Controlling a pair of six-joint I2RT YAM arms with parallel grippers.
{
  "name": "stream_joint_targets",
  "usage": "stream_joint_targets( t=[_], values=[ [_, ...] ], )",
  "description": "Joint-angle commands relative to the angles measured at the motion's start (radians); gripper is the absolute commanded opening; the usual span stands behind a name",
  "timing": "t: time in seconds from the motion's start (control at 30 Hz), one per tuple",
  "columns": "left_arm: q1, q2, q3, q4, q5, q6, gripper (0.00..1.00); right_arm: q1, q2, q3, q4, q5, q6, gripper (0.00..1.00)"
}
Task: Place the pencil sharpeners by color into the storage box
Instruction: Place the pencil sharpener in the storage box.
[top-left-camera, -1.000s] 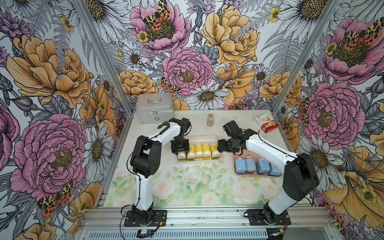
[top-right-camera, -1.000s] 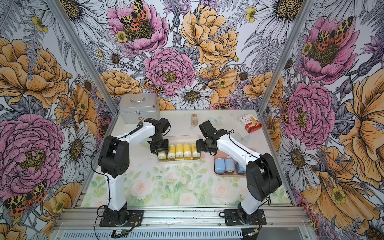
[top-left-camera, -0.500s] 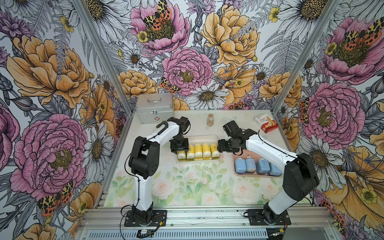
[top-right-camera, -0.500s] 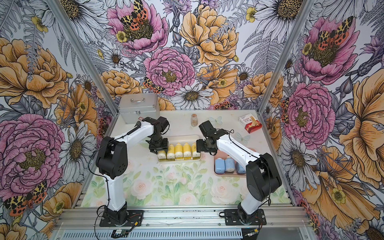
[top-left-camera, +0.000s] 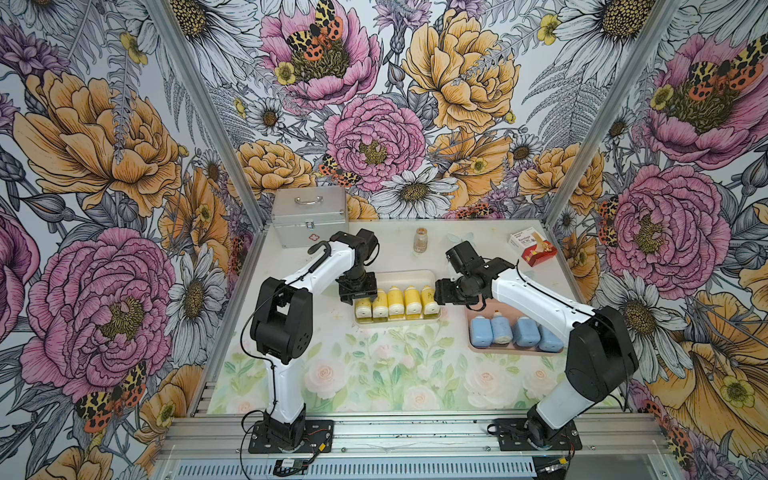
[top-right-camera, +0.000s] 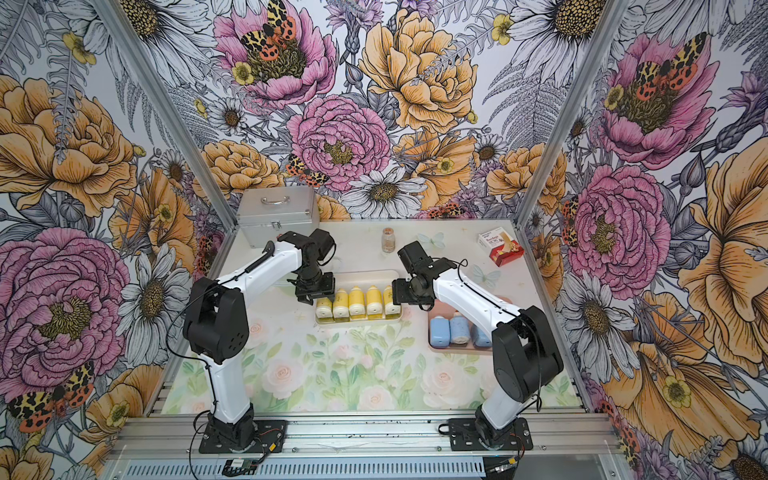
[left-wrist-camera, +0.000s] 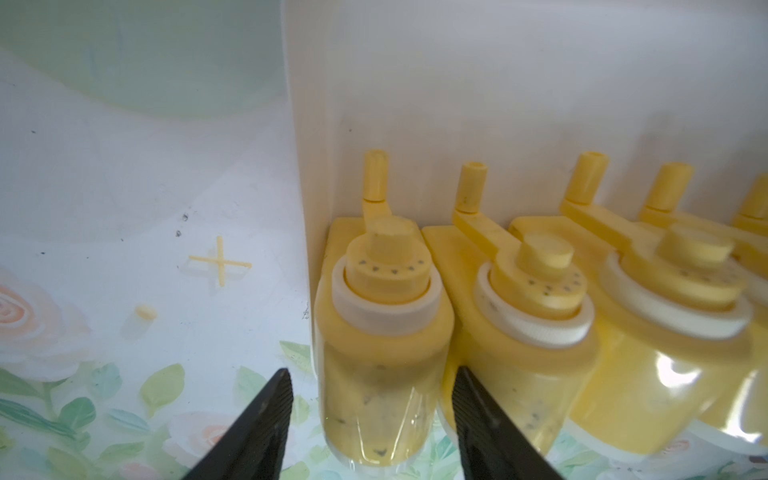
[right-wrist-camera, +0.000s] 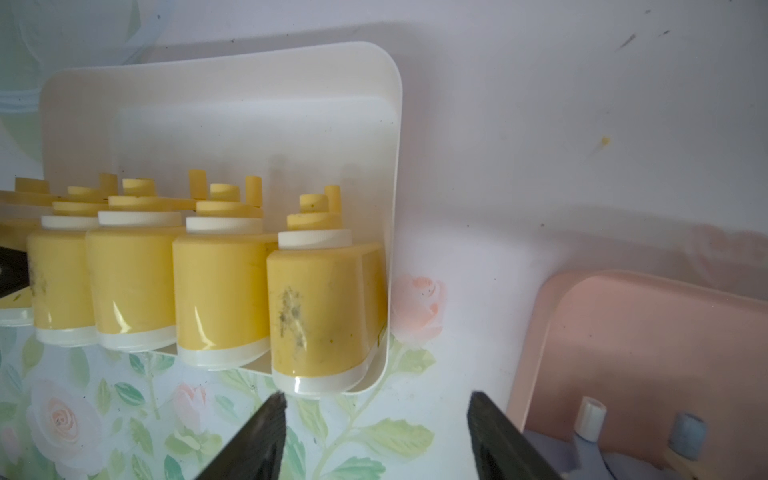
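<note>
My left end effector (left-wrist-camera: 370, 372) is down at one end of the yellow row. Its fingers (left-wrist-camera: 257, 428) are apart and straddle the end yellow sharpener (left-wrist-camera: 382, 332). One finger is right vs its side, and the other shows a sliver of gap, so I see no clamp. That sharpener lies w/ four more, five yellow sharpeners (top-left-camera: 395, 301) side by side in the cream tray (top-left-camera: 399, 275), near frame centre in both top views.

The right end effector (right-wrist-camera: 377, 397) has its fingers wide apart w/ nothing btwn them. It hovers by the other end of the row, over the gap btwn the cream tray and the pink tray (top-left-camera: 515, 351). The four blue sharpeners (top-left-camera: 515, 332) lie in the pink tray, right of centre.

Further out on the surface (top-left-camera: 374, 374), toward the back wall, are a silver case (top-left-camera: 309, 216) upper left, a brown vial (top-left-camera: 420, 240) mid and a red/white carton (top-left-camera: 533, 248) upper right.
</note>
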Motion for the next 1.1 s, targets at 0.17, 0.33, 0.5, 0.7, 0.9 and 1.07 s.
stream_joint_targets(
  t=[0.17, 0.33, 0.5, 0.7, 0.9, 1.07],
  values=[
    [0.010, -0.098, 0.004, -0.003, -0.030, -0.014, 0.65, -0.002, -0.018, 0.011, 0.016, 0.000, 0.001, 0.71],
    [0.010, -0.154, -0.008, -0.003, -0.052, -0.021, 0.70, -0.004, -0.031, 0.003, 0.016, 0.011, 0.002, 0.71],
    [0.010, -0.194, -0.018, 0.000, -0.089, -0.022, 0.77, -0.006, -0.044, -0.002, 0.016, 0.022, 0.000, 0.71],
    [0.011, -0.242, -0.045, 0.017, -0.150, -0.006, 0.96, -0.008, -0.064, 0.000, 0.014, 0.042, -0.010, 0.71],
    [0.026, -0.289, -0.105, 0.073, -0.149, 0.013, 0.99, -0.016, -0.073, 0.004, 0.014, 0.063, -0.017, 0.74],
    [0.053, -0.326, -0.161, 0.136, -0.128, 0.030, 0.99, -0.028, -0.067, 0.011, 0.013, 0.068, -0.018, 0.96]
  ],
)
